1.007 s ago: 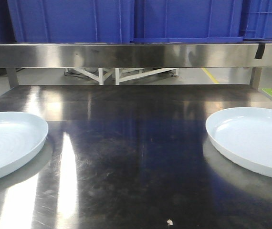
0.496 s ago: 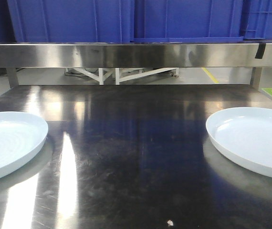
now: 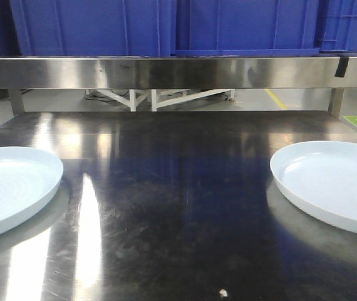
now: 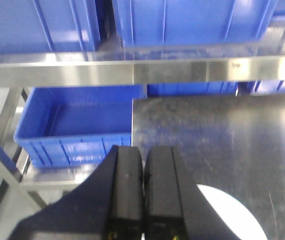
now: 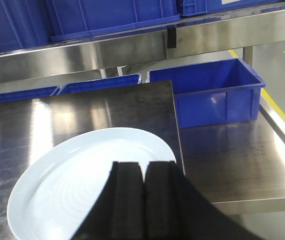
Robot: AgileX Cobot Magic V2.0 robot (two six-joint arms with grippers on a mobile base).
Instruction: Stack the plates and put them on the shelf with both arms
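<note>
Surface: steel surface (image 3: 178, 207), dark and reflective; blue crates (image 3: 166, 25) along the top of the frame, above the shelf (image 3: 166, 72) rail.
Plates: left plate (image 3: 6, 188) at the left edge and right plate (image 3: 332, 185) at the right edge, both flat, well apart, unstacked.
Step (judged): first grasp, stacking not begun.
Method: open the jaws before descending. Take one plate by its rim, lift level, centre over the other. Glossy rim may slip.
Pose, left: left pincer (image 4: 143, 155) fingers pressed together, empty, above its plate's edge.
Pose, right: right pincer (image 5: 143, 167) likewise closed and empty, over its plate's near rim.
</note>
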